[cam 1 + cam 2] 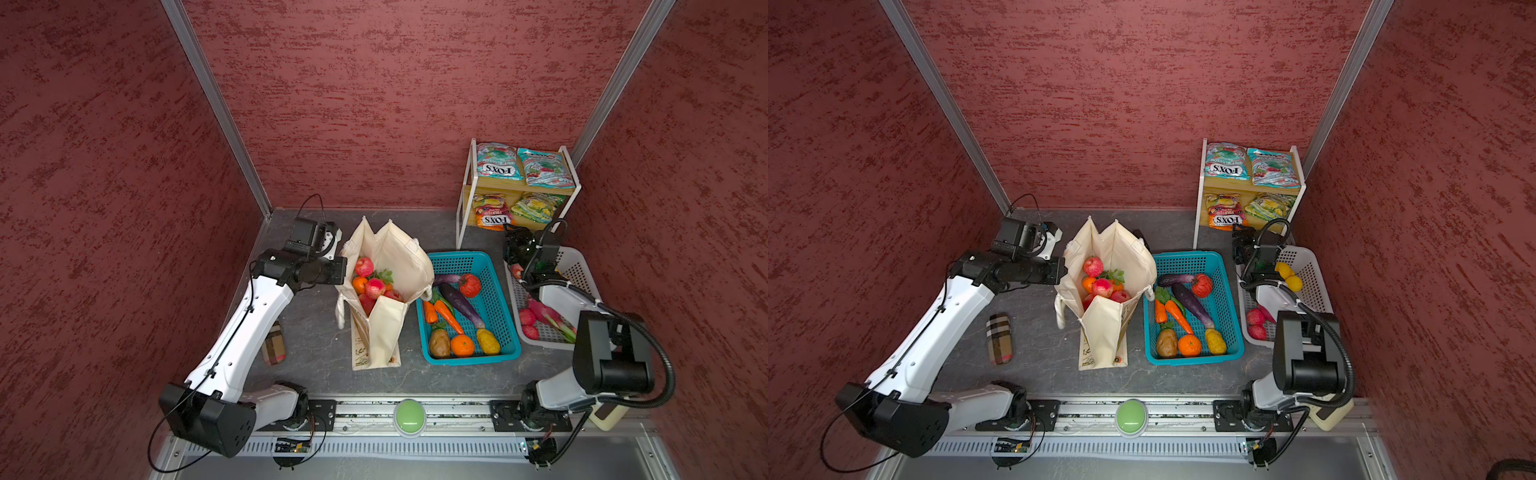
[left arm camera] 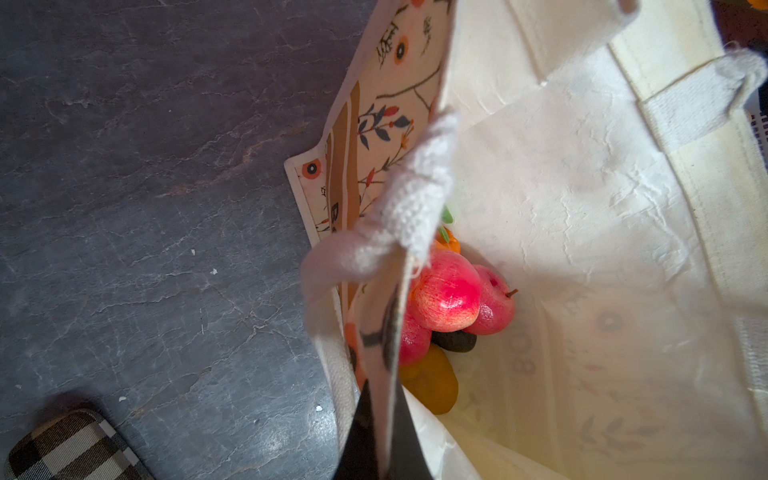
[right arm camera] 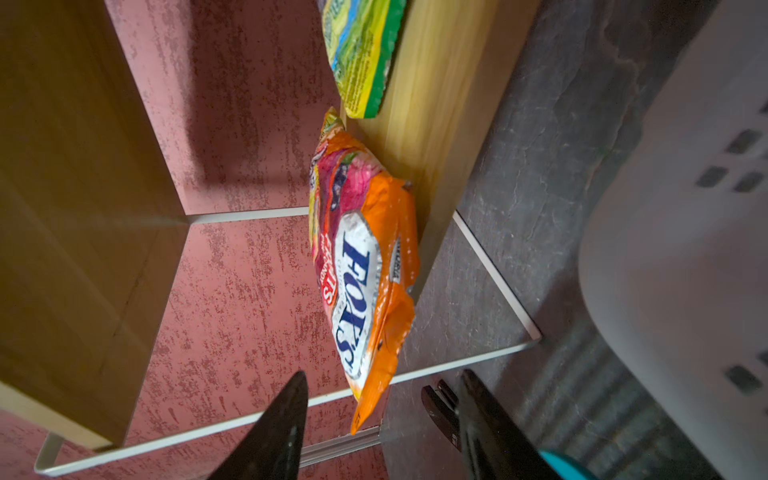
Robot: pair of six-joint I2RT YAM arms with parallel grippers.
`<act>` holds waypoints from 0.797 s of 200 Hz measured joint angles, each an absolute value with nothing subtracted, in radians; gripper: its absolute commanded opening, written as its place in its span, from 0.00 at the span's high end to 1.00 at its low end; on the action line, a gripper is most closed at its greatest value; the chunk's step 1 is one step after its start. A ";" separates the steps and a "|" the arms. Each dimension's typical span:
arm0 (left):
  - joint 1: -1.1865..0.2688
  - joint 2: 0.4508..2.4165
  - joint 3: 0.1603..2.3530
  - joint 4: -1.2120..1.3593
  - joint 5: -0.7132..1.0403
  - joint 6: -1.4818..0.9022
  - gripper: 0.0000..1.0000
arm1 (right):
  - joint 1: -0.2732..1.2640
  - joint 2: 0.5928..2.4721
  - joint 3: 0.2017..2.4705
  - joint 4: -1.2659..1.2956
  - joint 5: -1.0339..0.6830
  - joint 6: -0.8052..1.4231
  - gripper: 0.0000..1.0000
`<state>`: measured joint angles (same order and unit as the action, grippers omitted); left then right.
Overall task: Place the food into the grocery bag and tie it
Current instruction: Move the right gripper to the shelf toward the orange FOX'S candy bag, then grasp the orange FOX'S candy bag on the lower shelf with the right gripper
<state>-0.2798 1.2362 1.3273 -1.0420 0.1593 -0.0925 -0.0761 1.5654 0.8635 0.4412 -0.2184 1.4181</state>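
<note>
The cream grocery bag (image 1: 399, 253) (image 1: 1113, 249) stands open mid-table, with red apples (image 1: 364, 266) (image 2: 446, 291) and an orange (image 1: 359, 284) inside. My left gripper (image 1: 340, 270) (image 2: 382, 436) is shut on the bag's left rim, and fabric runs between its black fingers. An orange FOX'S packet (image 1: 494, 218) (image 3: 365, 270) lies on the lower shelf, its near end hanging over the edge. My right gripper (image 1: 513, 239) (image 3: 383, 374) is open at that edge. The packet's corner hangs between its fingers (image 3: 282, 424) with a gap on both sides.
The shelf rack (image 1: 465, 187) also holds teal FOX'S packets (image 1: 496, 162) on top and a green packet (image 1: 536, 208) below. A teal basket (image 1: 498, 266) of toy vegetables stands right of the bag. A white basket (image 1: 577, 266) lies under my right arm. A plaid case (image 1: 274, 343) lies left.
</note>
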 measured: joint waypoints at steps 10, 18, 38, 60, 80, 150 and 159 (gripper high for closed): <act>-0.280 1.237 1.327 -1.042 0.160 -0.093 1.00 | -0.076 1.592 0.879 0.456 -0.224 1.429 0.49; -0.280 1.237 1.327 -1.041 0.159 -0.093 1.00 | -0.076 1.612 0.891 0.469 -0.227 1.440 0.50; -0.280 1.237 1.327 -1.040 0.160 -0.093 1.00 | -0.076 1.650 0.918 0.502 -0.234 1.459 0.52; -0.280 1.238 1.327 -1.039 0.159 -0.093 1.00 | -0.076 1.677 0.938 0.527 -0.236 1.472 0.53; -0.280 1.238 1.327 -1.039 0.159 -0.093 1.00 | -0.076 1.696 0.949 0.547 -0.235 1.481 0.54; -0.280 1.248 1.327 -1.032 0.160 -0.093 1.00 | -0.076 1.749 0.963 0.572 -0.234 1.519 0.63; -0.280 1.248 1.327 -1.032 0.160 -0.093 1.00 | -0.076 1.753 0.963 0.572 -0.232 1.524 0.66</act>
<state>-0.2798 1.2476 1.3273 -1.0321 0.1596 -0.0925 -0.0757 1.7535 0.9630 0.5724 -0.2321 1.5238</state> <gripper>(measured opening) 0.052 0.368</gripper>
